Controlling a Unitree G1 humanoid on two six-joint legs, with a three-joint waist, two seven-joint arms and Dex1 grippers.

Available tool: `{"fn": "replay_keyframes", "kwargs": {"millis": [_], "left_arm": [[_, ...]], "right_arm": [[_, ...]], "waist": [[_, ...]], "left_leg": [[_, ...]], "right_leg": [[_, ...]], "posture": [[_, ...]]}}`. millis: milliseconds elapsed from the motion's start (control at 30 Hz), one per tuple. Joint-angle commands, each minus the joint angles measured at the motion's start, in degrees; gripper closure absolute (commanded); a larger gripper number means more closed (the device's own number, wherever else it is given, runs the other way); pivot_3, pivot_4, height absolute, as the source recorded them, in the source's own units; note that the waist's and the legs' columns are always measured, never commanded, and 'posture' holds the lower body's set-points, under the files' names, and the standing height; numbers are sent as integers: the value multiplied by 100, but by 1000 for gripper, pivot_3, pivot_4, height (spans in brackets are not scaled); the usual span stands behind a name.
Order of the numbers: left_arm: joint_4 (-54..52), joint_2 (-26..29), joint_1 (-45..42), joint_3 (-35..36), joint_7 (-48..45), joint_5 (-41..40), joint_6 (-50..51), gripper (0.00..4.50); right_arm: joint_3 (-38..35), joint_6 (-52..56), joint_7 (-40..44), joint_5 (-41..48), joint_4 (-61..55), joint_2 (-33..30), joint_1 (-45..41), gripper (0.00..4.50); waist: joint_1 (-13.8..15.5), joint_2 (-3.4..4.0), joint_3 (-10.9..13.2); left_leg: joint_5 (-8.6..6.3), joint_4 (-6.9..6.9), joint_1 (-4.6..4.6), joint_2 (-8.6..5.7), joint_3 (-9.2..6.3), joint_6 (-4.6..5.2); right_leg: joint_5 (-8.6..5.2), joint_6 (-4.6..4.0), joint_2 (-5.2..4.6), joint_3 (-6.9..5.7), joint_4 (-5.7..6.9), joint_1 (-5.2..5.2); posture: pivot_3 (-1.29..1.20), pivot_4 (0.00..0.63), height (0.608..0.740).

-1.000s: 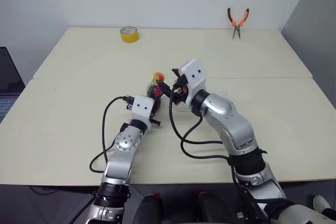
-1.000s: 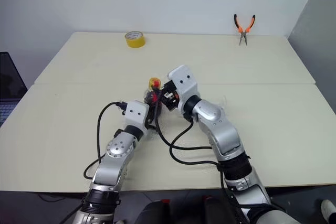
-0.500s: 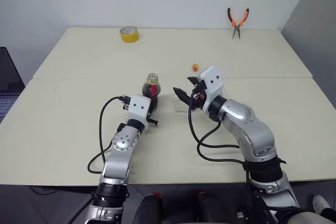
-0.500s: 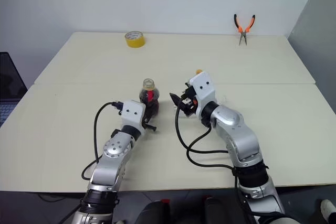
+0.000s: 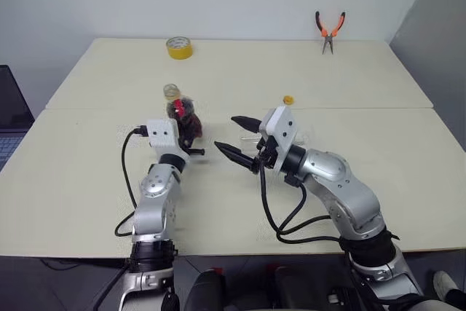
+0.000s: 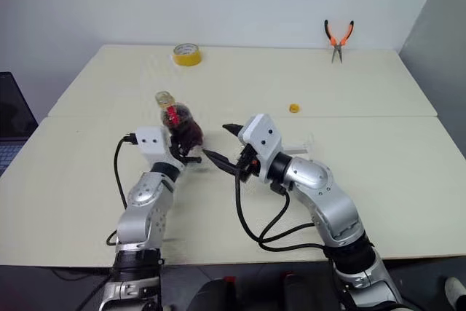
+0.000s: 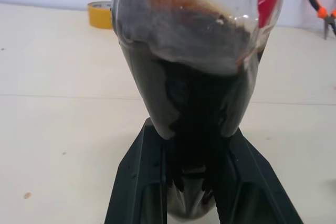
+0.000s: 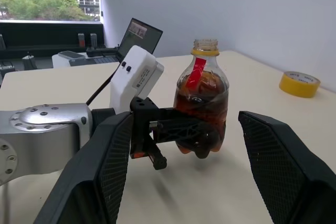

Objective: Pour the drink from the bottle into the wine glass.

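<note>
No legible text, brand, number or sign is seen. The red label (image 8: 195,72) on the bottle (image 8: 201,106), centre of the right wrist view, is noted as a plain strip; any print is unreadable.

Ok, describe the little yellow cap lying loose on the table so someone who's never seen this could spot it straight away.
Start at the big beige table and find the seam across its middle. The cap lies just beyond that seam, right of centre, past the open right pincer. It is a tiny yellow disc lying alone, much smaller than the yellow tape roll at the far edge, and unlike the orange-handled pliers.
</note>
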Motion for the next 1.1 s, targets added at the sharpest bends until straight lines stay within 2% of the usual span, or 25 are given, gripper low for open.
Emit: {"fn": "replay_keyframes", "kwargs": {"millis": [33, 300, 867, 1100], "left_arm": [[200, 225, -221, 169, 22, -28, -263, 3782], [1152, 632, -564, 473, 164, 12, -794, 3809], [2577, 888, -1281, 440, 154, 93, -1494, 3810], [2374, 880, -1065, 397, -81, -6, -1600, 1495]], "right_arm": [[-62, -161, 12, -16, 37, -4, -35, 1093], [-137, -233, -8, -103, 198, -222, 14, 1093], [-168, -139, -103, -174, 167, -263, 8, 1093], [-158, -94, -48, -85, 57, -263, 74, 1093]], "waist": [[4, -1, 0], [11, -2, 0], [24, -3, 0], [24, -4, 0]], "left_leg": [[0, 1, 0, 0, 0, 0], [0, 1, 0, 1, 0, 0], [1, 4, 0, 0, 0, -1], [1, 4, 0, 1, 0, -2]], "right_leg": [[0, 0, 0, 0, 0, 0], [0, 0, -1, 0, 0, 0], [0, 0, -2, -2, 2, -1], [0, 0, -2, -2, 3, 0]], "posture": [[0, 150, 740], [0, 150, 740], [0, 150, 740], [0, 150, 740]]}}
